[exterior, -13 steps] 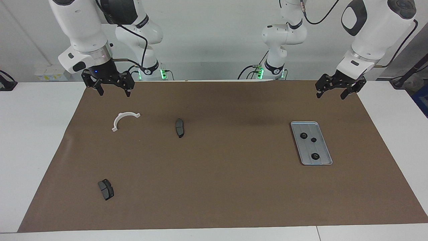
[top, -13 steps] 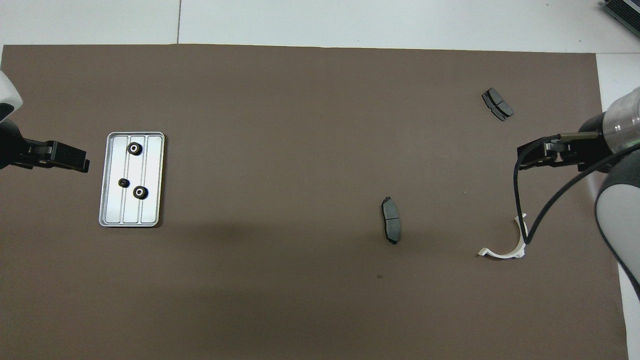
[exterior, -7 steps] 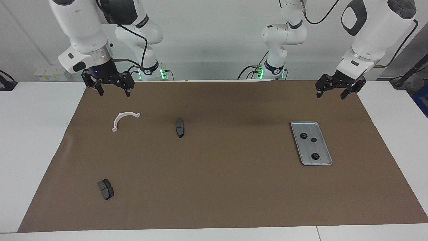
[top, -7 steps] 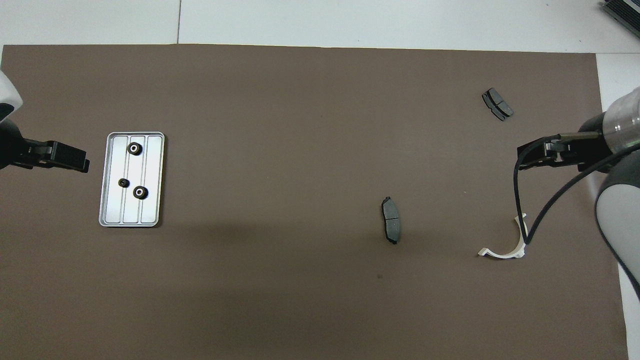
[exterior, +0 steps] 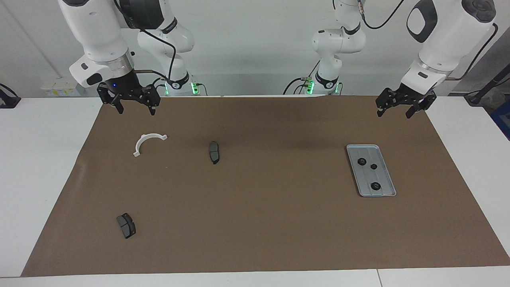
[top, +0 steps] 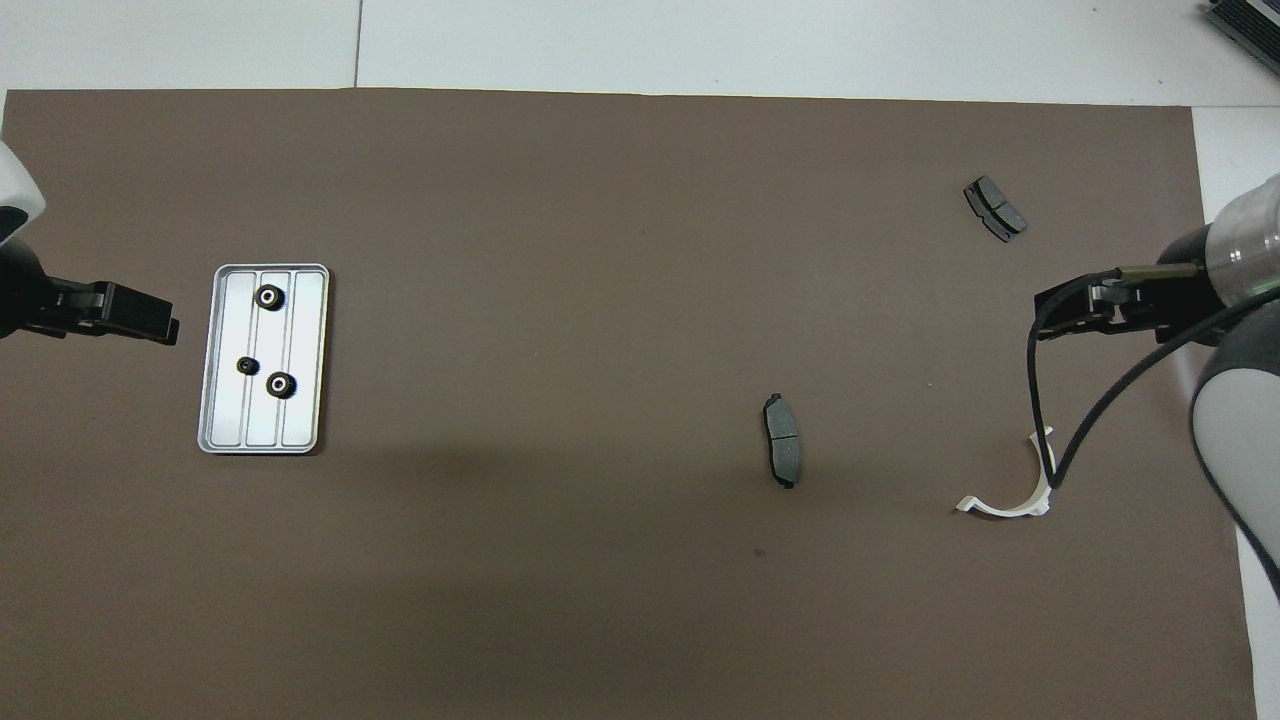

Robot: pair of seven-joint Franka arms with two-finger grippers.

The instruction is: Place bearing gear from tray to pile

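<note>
Both end effectors hang empty with fingers apart; three gears sit in the tray.

Facing view: the left end effector point(exterior: 395, 110) hangs over the brown mat's point(exterior: 263, 223) edge next to the robots, at the left arm's end of the desk point(exterior: 40, 159), fingers spread, holding nothing. The right end effector point(exterior: 134, 107) hangs likewise over the right arm's end, fingers apart, high above the mat near the white half-ring bracket point(exterior: 147, 142). The tray point(exterior: 382, 191) holds three bearing gears point(exterior: 362, 162). Overhead view: the tray point(top: 300, 420) lies beside the left end effector point(top: 150, 325), its gears point(top: 268, 297) apart from one another. The pile is scattered toward the right arm's end: one brake pad point(top: 784, 440), a second brake pad point(top: 995, 208) farther from the robots, and the bracket point(top: 1010, 498).
</note>
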